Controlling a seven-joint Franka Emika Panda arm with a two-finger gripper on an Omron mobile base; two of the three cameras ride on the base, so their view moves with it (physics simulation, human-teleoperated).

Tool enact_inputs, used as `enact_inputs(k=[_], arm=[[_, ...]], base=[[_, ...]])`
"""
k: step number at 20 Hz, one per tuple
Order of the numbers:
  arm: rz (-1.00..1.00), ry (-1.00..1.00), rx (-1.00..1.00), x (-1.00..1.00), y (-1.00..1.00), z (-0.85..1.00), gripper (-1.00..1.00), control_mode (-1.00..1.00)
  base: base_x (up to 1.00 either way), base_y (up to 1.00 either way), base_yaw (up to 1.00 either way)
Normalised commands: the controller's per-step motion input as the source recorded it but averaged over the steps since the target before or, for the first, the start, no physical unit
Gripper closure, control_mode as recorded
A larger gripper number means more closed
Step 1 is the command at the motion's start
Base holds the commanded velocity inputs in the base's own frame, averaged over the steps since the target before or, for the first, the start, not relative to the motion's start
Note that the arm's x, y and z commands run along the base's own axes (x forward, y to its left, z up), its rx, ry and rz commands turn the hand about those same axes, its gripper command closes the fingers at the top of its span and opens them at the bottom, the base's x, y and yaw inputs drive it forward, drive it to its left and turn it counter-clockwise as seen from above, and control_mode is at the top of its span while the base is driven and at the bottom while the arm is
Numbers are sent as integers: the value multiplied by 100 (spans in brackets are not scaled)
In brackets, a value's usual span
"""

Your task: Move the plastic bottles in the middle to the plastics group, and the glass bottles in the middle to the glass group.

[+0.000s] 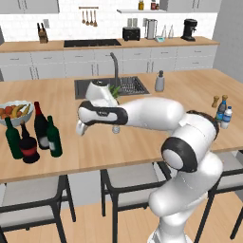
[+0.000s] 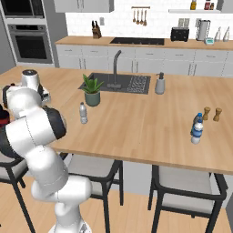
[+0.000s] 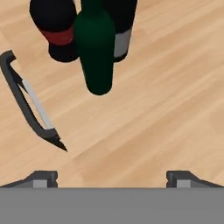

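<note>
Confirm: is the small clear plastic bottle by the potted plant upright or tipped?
Upright. The clear bottle stands on its base on the counter, cap up, just in front of the potted plant.

On the wooden bench [image 1: 142, 142], four dark bottles stand close together at the left: a slim green bottle [image 1: 13, 138], a squat bottle with a red label [image 1: 29, 145], a tall wine bottle with red foil [image 1: 40, 125] and a shorter green bottle [image 1: 53, 137]. A fruit bowl [image 1: 14, 112] sits just behind them. The arm's end effector [image 1: 81, 128] hangs to their right, empty, apart from them. Far right, two blue-labelled small bottles [image 1: 224, 113] stand beside two brown pepper mills [image 1: 215, 101].
</note>
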Motion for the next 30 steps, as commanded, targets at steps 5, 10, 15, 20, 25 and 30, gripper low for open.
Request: enact_inputs(k=[5, 10, 15, 20, 25, 30], arm=[[-38, 11, 0, -2, -100, 3, -100, -100], [-42, 26, -1, 8, -99, 15, -100, -100], [-47, 22, 0, 12, -90, 9, -100, -100], [-32, 10, 0, 36, -29, 0, -100, -100], [-1, -4, 0, 31, 1, -6, -100, -100], [-4, -15, -1, 47, 7, -1, -100, -100]], base=[[0, 0, 0], [0, 0, 0], [0, 0, 0], [0, 0, 0], [0, 0, 0], [0, 0, 0]])
